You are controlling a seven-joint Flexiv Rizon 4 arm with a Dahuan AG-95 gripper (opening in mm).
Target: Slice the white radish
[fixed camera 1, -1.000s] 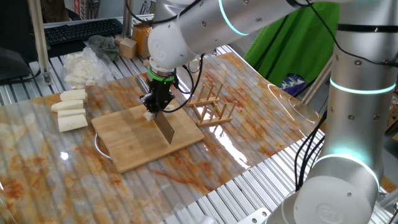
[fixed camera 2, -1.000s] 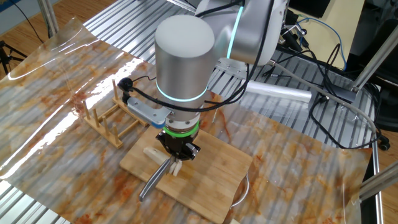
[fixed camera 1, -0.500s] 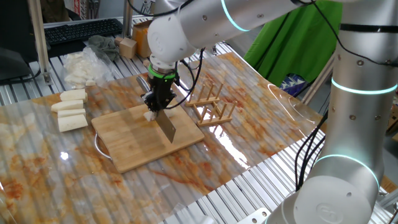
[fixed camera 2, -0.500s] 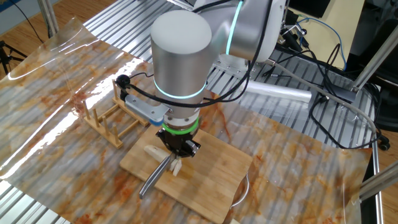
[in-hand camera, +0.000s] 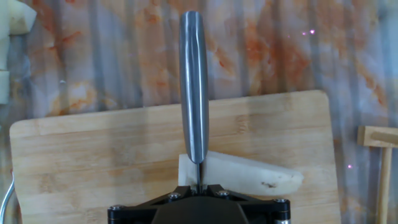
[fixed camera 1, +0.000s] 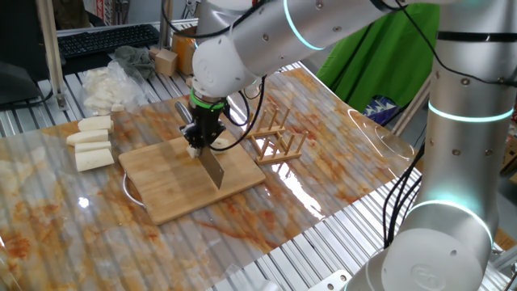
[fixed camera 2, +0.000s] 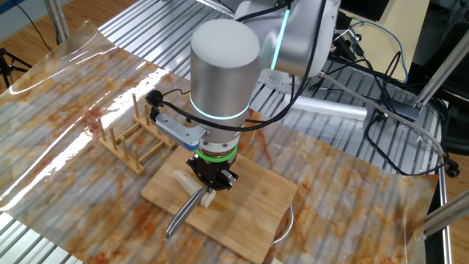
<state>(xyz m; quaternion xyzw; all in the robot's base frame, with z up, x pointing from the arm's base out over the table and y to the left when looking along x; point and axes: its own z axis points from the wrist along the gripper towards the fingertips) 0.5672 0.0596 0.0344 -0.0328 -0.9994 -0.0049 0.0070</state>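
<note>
The white radish (in-hand camera: 249, 175) is a stubby cream chunk lying on the wooden cutting board (in-hand camera: 93, 155), its tapered end pointing right in the hand view. My gripper (in-hand camera: 199, 186) is shut on a steel knife (in-hand camera: 194, 93). I see the blade from its spine; it crosses the radish close to the blunt left end. How deep it sits in the radish I cannot tell. In one fixed view the gripper (fixed camera 1: 202, 139) stands over the board (fixed camera 1: 174, 186), the knife (fixed camera 1: 212, 168) slanting down to it, and the radish (fixed camera 1: 194, 150) peeks out beside the fingers. The other fixed view shows the radish (fixed camera 2: 179, 178) left of the gripper (fixed camera 2: 211, 183).
Three longer white chunks (fixed camera 1: 90, 144) lie left of the board. A heap of white scraps on plastic (fixed camera 1: 101, 85) sits behind them. A wooden rack (fixed camera 1: 275, 137) stands just right of the board. A keyboard (fixed camera 1: 105, 39) and a wooden block (fixed camera 1: 166, 58) are at the back.
The arm has hardly moved, and the knife is still at the same place on the radish. The grip on the knife is unchanged and the radish has not moved.
</note>
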